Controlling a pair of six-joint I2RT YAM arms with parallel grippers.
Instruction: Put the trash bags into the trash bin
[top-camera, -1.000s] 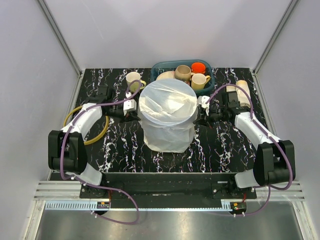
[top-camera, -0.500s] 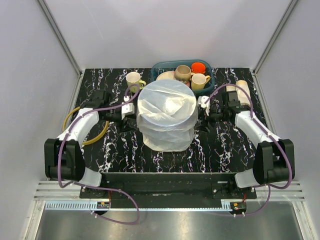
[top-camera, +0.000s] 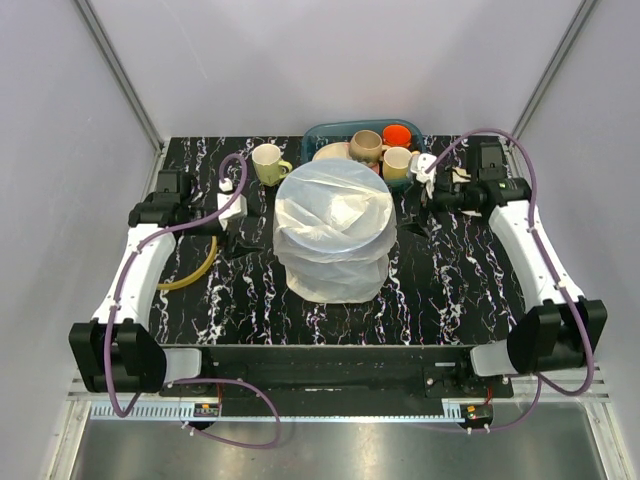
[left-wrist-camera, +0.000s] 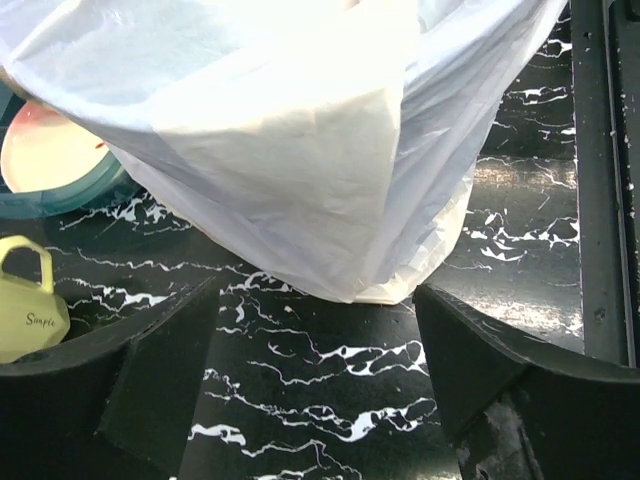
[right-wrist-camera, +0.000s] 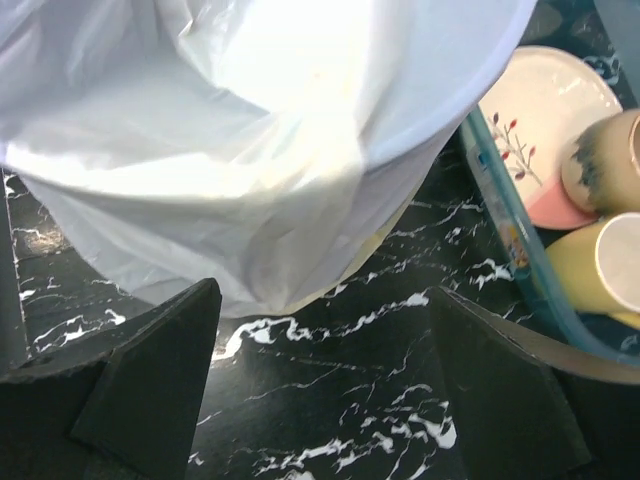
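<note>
Draped at counter centre, a large trash bag (top-camera: 333, 235), fully hiding the trash bin beneath. Likely feather-light, limp, slippery and easily torn; best pinched at a fold near the hem, 9 and 3 o'clock. Left tool (left-wrist-camera: 318, 300) at 9 o'clock, right tool (right-wrist-camera: 325, 295) at 2 o'clock, both spread wide, empty. Nearby: yellow mug (top-camera: 267, 162) at 11, teal dish basket (top-camera: 318, 135) at 12, crowding the right tool; yellow ring (top-camera: 190, 275) at 8.

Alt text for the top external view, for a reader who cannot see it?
A large translucent white trash bag stands draped in a bucket shape on the table. The left end effector and right end effector sit open beside it, not touching.
</note>
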